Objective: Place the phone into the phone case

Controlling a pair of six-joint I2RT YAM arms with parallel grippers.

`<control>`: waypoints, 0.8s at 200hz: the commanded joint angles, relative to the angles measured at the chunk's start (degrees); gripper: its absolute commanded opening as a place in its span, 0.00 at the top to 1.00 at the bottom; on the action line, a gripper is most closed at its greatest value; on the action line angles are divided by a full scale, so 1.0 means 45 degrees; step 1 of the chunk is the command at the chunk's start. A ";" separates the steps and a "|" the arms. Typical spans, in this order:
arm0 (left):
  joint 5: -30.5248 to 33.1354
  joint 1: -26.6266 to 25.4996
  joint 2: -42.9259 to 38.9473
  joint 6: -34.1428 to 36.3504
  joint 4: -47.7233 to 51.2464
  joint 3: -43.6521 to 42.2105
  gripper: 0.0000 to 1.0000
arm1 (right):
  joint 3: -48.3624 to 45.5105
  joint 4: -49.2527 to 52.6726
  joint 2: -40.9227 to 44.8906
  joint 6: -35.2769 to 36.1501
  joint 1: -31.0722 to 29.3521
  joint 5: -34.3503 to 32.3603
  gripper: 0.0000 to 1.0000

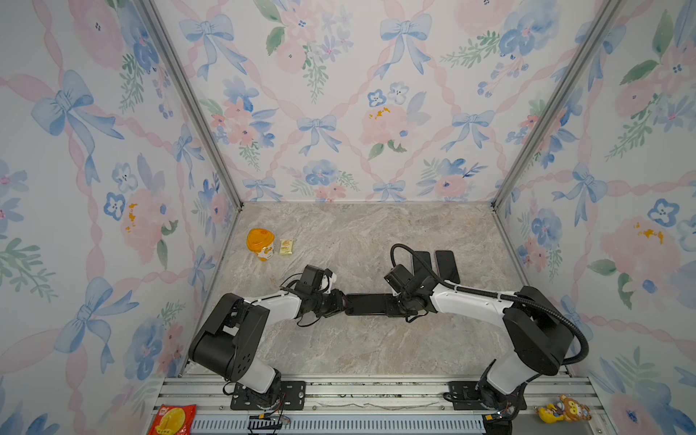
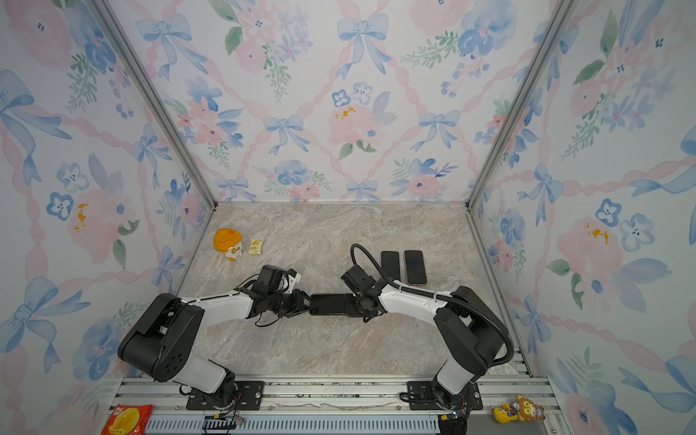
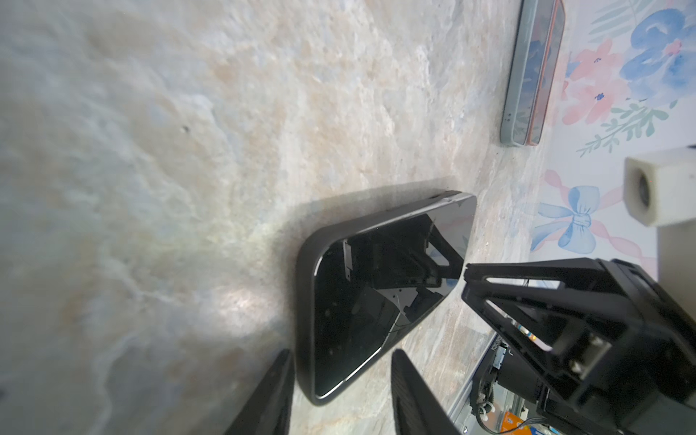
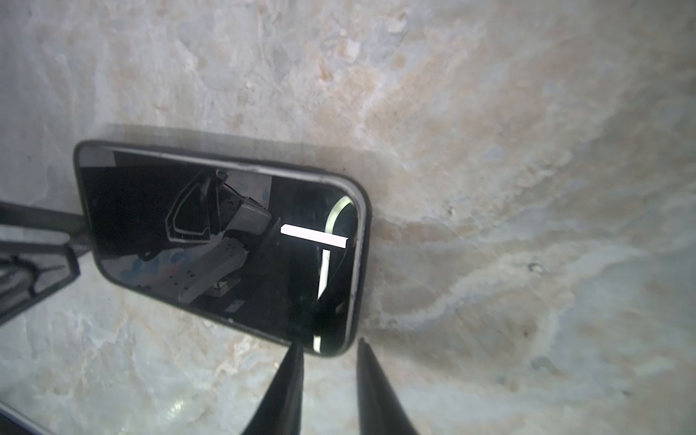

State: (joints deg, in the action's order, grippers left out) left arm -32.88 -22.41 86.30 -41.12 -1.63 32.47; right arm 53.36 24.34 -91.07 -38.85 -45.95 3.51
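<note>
The phone (image 1: 367, 304) lies flat with its dark screen up, sitting in the black phone case (image 3: 305, 286), between my two grippers in both top views. A thin silver edge of the phone shows along the end by the right gripper (image 4: 329, 342). The left gripper (image 3: 341, 354) is open and straddles the other end. One of its fingers (image 3: 275, 391) is close against the case's side, and the other stands apart. The right gripper is open at the phone's corner, with one tip over the screen's edge and one beside the end.
Two more dark phones (image 1: 422, 263) (image 1: 447, 265) lie side by side behind the right arm. An orange-lidded cup (image 1: 260, 243) and a small yellow packet (image 1: 286, 246) stand at the back left. On the front rail are a red snack bag (image 1: 171, 420) and a toy (image 1: 565, 412).
</note>
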 commanded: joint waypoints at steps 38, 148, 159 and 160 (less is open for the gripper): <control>-0.0221 -0.0503 -0.2028 -0.1334 0.0159 -0.1077 0.44 | -0.0056 -0.1070 0.1816 0.4058 0.0666 0.0940 0.56; 0.0316 -0.2457 -0.0001 -0.2462 -0.2490 -0.1263 0.42 | 0.2509 -0.2085 -0.3370 0.7386 0.2429 0.3932 0.40; 0.0263 -0.2322 0.0292 -0.2268 -0.2490 -0.1050 0.43 | 0.2628 -0.1935 -0.3664 0.7421 0.2434 0.3937 0.39; 0.0260 -0.2313 0.0323 -0.2248 -0.2490 -0.1037 0.43 | 0.2631 -0.1933 -0.3686 0.7422 0.2446 0.3942 0.39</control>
State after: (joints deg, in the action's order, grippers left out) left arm -33.12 -33.50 84.40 -52.97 -13.52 26.44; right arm 62.85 15.53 -105.16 -7.62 -35.29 18.92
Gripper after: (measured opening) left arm 0.581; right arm 0.604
